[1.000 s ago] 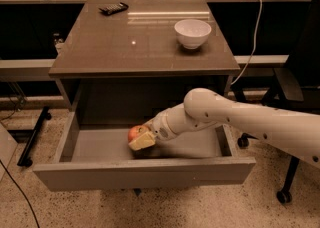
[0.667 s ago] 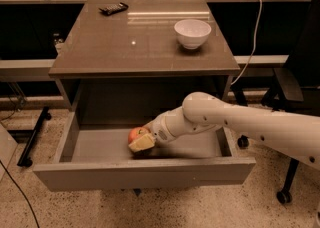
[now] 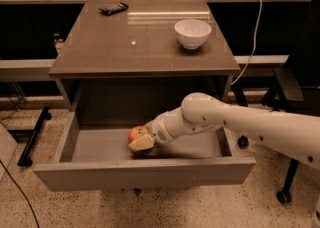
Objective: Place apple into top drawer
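Note:
The top drawer (image 3: pixel 75 139) is pulled fully open below the cabinet top, its grey inside showing. The red-orange apple (image 3: pixel 135 133) is low inside the drawer, near its middle, just above or on the floor. My gripper (image 3: pixel 139 139) reaches in from the right, down inside the drawer, and its pale fingers (image 3: pixel 142 143) are opening around the apple, covering its lower right side. My white arm (image 3: pixel 235 122) crosses over the drawer's right wall.
A white bowl (image 3: pixel 192 33) stands at the back right of the cabinet top (image 3: pixel 125 47). A small dark object (image 3: pixel 113 8) lies at the back left. A black chair (image 3: pixel 295 92) stands to the right, a dark stand foot (image 3: pixel 32 139) to the left.
The arm and gripper have stayed almost in place with the apple in the drawer. The apple stays between the fingers.

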`<state>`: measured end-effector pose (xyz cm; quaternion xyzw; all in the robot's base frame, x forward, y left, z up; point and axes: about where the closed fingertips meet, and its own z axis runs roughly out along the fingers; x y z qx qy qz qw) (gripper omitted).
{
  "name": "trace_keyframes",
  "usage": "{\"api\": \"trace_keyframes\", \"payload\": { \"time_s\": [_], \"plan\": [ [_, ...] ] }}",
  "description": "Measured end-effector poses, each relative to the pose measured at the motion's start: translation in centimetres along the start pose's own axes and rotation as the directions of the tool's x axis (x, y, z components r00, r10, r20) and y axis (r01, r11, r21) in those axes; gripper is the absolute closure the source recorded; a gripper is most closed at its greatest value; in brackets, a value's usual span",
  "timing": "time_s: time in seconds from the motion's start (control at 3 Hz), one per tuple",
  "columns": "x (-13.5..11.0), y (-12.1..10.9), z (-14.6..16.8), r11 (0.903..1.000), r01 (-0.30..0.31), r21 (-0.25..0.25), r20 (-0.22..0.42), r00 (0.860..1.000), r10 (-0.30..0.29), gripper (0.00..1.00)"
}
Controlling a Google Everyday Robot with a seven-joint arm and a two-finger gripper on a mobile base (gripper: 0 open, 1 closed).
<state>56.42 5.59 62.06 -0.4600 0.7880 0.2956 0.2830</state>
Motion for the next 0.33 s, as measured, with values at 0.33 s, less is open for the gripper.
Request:
{"api": "trace_keyframes", "payload": {
  "time_s": [0.33],
  "plan": [
    [0.0, 0.07, 0.08, 1.0, 0.001, -0.002, -0.001, 1.0, -0.001, 0.0]
  ]
}}
